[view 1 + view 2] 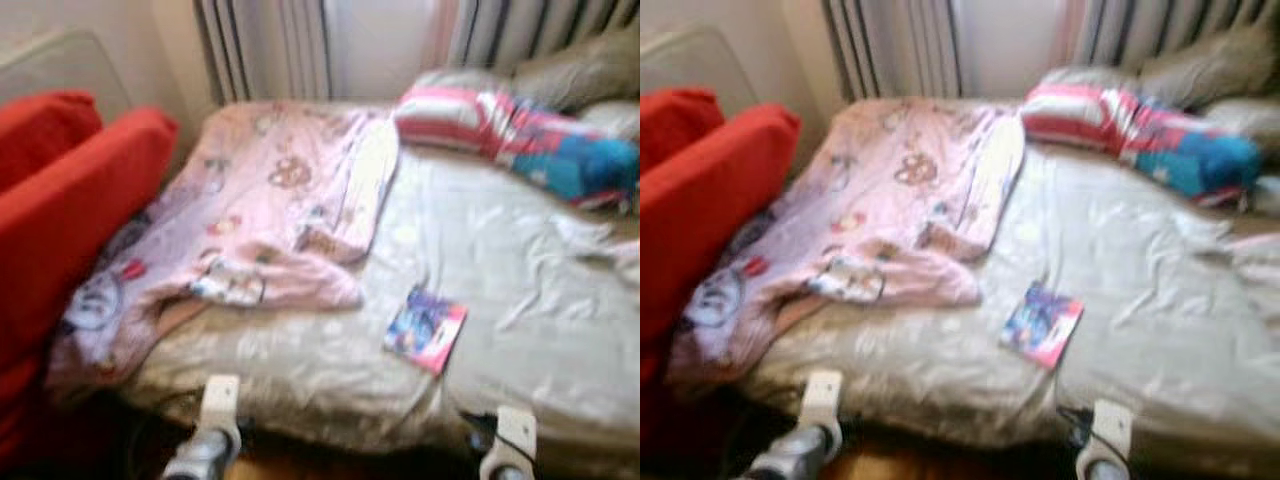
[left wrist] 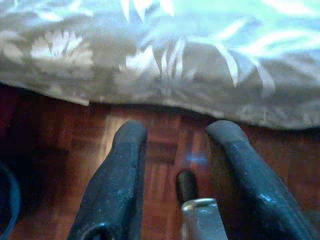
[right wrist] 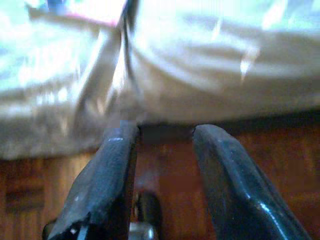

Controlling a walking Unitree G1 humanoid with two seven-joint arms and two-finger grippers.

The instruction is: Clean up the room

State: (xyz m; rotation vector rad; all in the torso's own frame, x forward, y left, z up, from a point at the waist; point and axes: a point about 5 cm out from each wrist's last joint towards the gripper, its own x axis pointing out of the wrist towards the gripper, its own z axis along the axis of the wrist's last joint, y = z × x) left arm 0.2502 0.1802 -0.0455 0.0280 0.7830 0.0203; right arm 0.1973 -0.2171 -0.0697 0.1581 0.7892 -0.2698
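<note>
Both hands hang low at the bed (image 1: 520,330) edge above the floor (image 2: 155,150) — my left hand (image 2: 172,135) and right hand (image 3: 162,132) each have fingers parted, holding nothing. On the bed: a book (image 1: 425,328) near the front edge, a pink blanket (image 1: 270,200) on its left half, and a striped bundle (image 1: 510,135) at the far right.

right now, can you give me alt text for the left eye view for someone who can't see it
A bed with a pale sheet holds a crumpled pink blanket on its left side, a small colourful book near the front edge, and a striped pillow at the back. A red sofa stands to the left; the picture is blurred.
</note>
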